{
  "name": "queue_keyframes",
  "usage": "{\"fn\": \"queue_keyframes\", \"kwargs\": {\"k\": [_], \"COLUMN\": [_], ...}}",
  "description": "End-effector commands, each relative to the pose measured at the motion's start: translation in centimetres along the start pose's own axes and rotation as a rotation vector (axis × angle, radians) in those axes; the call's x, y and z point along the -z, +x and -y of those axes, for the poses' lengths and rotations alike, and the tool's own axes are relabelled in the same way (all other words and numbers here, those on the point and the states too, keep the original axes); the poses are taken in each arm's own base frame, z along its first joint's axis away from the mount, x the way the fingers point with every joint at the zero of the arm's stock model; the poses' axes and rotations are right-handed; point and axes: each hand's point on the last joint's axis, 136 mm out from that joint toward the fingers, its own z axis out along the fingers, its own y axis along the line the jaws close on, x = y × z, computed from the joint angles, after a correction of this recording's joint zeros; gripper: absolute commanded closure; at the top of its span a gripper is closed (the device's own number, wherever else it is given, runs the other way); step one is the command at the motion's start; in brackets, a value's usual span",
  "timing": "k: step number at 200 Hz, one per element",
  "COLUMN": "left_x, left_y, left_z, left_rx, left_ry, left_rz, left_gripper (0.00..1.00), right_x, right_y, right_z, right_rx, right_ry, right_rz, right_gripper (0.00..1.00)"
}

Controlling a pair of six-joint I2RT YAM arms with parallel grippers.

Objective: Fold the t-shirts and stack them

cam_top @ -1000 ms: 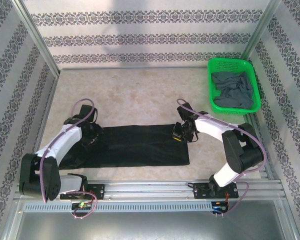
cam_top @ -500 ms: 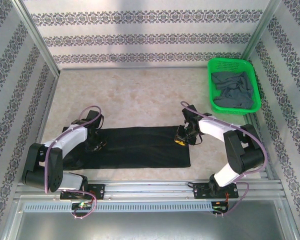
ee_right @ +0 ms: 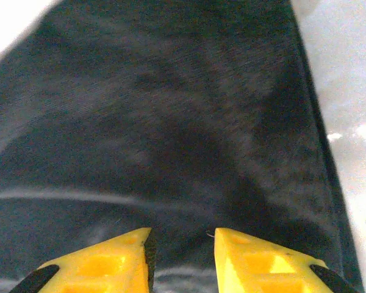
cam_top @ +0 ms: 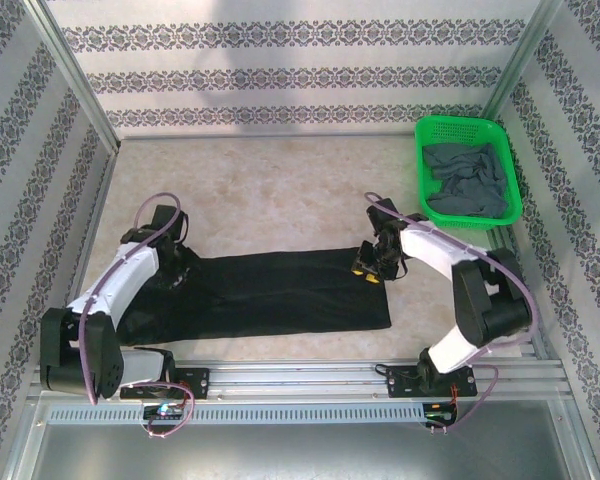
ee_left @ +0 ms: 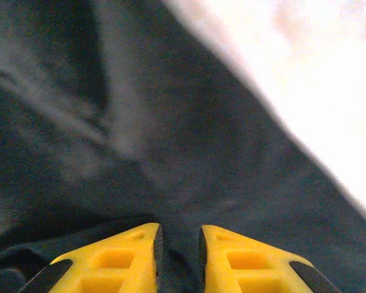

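Note:
A black t-shirt [cam_top: 280,295] lies folded into a long strip across the near part of the table. My left gripper [cam_top: 177,272] is at its left end. In the left wrist view the yellow fingers [ee_left: 128,256] stand a little apart with the black t-shirt [ee_left: 171,122] beyond them, so the left gripper [ee_left: 177,235] is part open. My right gripper [cam_top: 368,270] hovers over the strip's upper right corner. Its jaws are apart above the flat black t-shirt [ee_right: 171,122], so the right gripper [ee_right: 182,241] is open. A grey t-shirt [cam_top: 465,180] lies crumpled in the basket.
The green mesh basket [cam_top: 460,122] stands at the back right against the wall. Patterned walls close the table on three sides. Bare tabletop [cam_top: 270,190] stretches behind the black shirt. A metal rail [cam_top: 300,375] runs along the near edge.
The right gripper has opened and let go of the shirt's right end. The left gripper swung right, then back left and farther away. The strip's near right corner has shifted right.

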Motion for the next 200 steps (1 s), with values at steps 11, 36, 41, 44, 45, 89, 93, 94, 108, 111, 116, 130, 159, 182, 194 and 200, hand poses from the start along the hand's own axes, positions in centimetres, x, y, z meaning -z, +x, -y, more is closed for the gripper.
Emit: {"fn": "queue_keyframes", "kwargs": {"k": [11,36,41,44,45,89,93,94,108,111,116,130,159,182,194,200], "left_x": [0.3,-2.1,-2.5,-2.8,-2.9,-7.3,-7.6,-7.7,-8.6,-8.8,-9.0,-9.4,-10.0,-9.5,-7.9,-7.0], "left_y": [-0.5,0.4,0.7,0.9,0.9,3.4,3.5,3.5,3.3,3.2,3.1,2.6,1.0,-0.5,-1.8,-2.7], "left_z": [3.1,5.4,5.8,5.8,5.9,5.4,5.4,5.5,6.5,6.8,7.5,9.2,13.7,17.1,17.8,17.6], "left_rx": [-0.017,-0.03,-0.035,-0.041,-0.041,-0.024,-0.02,-0.02,-0.013,-0.012,-0.011,-0.006,-0.048,-0.093,-0.116,-0.12], "left_ry": [0.073,0.1,0.1,0.094,0.093,0.04,0.042,0.044,0.071,0.078,0.093,0.12,0.201,0.258,0.269,0.26], "left_rz": [-0.007,-0.087,-0.103,-0.112,-0.115,-0.229,-0.233,-0.232,-0.241,-0.243,-0.245,-0.249,-0.227,-0.22,-0.17,-0.139], "left_gripper": [0.74,0.74,0.74,0.74,0.74,0.74,0.74,0.74,0.74,0.74,0.74,0.73,0.68,0.64,0.61,0.59], "right_x": [0.6,-1.8,-2.2,-2.5,-2.6,-4.2,-4.2,-4.2,-4.1,-4.1,-4.0,-3.8,-3.4,-3.3,-2.4,-1.7], "right_y": [0.8,1.7,1.7,1.7,1.7,-0.8,-1.1,-1.2,-2.6,-2.9,-3.5,-5.2,-9.5,-13.2,-15.4,-16.2], "right_z": [-3.3,-5.0,-5.1,-5.0,-5.0,-1.7,-1.5,-1.4,-1.0,-1.0,-0.9,-0.8,-0.4,-0.5,-1.5,-2.5], "right_rx": [0.012,0.009,-0.011,-0.023,-0.026,-0.123,-0.13,-0.133,-0.152,-0.157,-0.165,-0.187,-0.249,-0.259,-0.209,-0.167], "right_ry": [-0.036,-0.025,-0.027,-0.025,-0.025,0.13,0.138,0.141,0.159,0.16,0.161,0.163,0.138,0.109,0.072,0.046], "right_rz": [0.024,-0.038,-0.05,-0.056,-0.058,-0.081,-0.082,-0.082,-0.08,-0.079,-0.077,-0.072,-0.036,-0.014,0.039,0.067], "right_gripper": [0.7,0.71,0.71,0.71,0.71,0.7,0.7,0.69,0.68,0.68,0.68,0.67,0.67,0.67,0.66,0.65]}}
